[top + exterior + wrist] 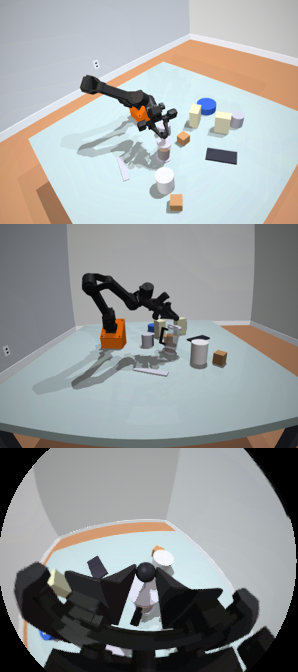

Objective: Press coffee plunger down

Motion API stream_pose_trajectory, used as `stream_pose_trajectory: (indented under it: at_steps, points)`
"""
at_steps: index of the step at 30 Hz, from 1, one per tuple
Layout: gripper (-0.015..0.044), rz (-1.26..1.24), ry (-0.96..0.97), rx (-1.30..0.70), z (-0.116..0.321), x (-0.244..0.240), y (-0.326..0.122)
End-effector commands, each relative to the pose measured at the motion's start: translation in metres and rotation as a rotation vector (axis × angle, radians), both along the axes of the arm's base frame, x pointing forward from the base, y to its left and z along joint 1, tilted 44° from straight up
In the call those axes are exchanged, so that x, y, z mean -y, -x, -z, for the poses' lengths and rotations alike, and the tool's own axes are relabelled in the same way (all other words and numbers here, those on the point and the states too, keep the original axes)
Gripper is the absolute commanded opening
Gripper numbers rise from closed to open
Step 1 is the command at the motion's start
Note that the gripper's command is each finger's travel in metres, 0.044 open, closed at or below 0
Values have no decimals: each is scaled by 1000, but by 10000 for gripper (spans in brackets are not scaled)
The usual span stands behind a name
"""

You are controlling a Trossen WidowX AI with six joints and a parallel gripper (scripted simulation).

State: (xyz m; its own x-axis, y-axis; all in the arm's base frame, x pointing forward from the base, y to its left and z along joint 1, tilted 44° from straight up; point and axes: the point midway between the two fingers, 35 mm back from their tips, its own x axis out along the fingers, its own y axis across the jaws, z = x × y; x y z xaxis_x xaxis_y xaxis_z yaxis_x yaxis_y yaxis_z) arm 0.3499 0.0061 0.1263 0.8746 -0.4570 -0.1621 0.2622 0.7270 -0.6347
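The coffee press (164,149) (172,339) (143,597) is a clear glass with a pale lid (174,327), brown contents low inside and a black side handle (161,336). In the exterior view its lid and base slant, and it leans slightly away from the handle side. My gripper (164,133) (176,317) (146,568) is shut on the black plunger knob (164,135) (176,318) (145,573), a little above the lid. Little rod shows between knob and lid. The plunger disc inside cannot be made out clearly.
A white cylinder (165,181) (199,352) (163,558) and an orange cube (176,203) (219,358) stand in front. Another orange cube (183,138) and a grey cylinder (147,340) are close to the press. Cream boxes (195,116) (222,123) and a dark slab (221,156) lie beyond; a pale bar (151,371) lies nearer.
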Motion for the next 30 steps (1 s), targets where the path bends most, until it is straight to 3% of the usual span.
stream_pose_trajectory:
  at_steps: [1, 30]
  points:
    - [121, 41, 25, -48, 13, 12, 2]
    - [121, 41, 25, -48, 13, 8, -3]
